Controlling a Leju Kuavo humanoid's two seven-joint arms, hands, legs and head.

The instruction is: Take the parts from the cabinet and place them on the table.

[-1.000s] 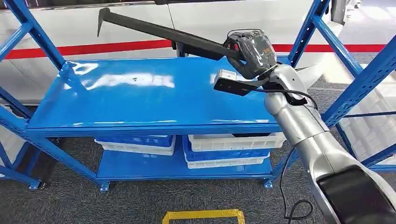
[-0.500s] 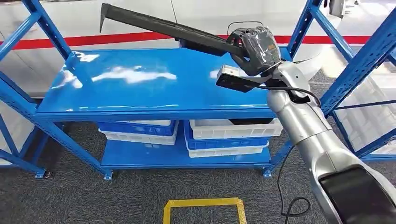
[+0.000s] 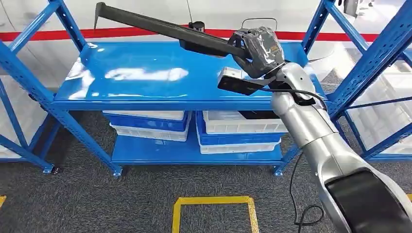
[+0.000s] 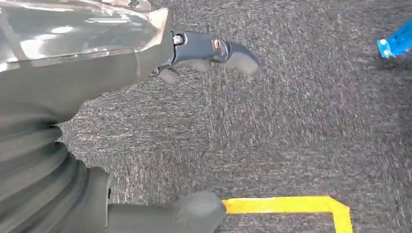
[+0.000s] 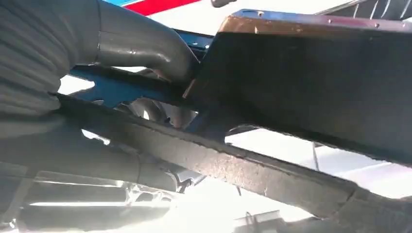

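Your right robot hand (image 3: pixel 258 48) grips one long black part (image 3: pixel 160 26) at its near end, long axis running out leftward and away above the blue shelf (image 3: pixel 145 87), which stores several bins below; your left robot hand (image 4: pixel 145 63) hangs open over the floor.

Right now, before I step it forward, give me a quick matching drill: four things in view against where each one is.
Things:
1. long black part
2. white and blue bins
3. yellow tape outline
4. left hand

Places:
A. on the grey carpet in front of the rack
B. hanging over the floor, holding nothing
C. held by the right hand above the blue shelf
D. stacked on the rack's lower shelf

Pairs: 1-C, 2-D, 3-A, 4-B
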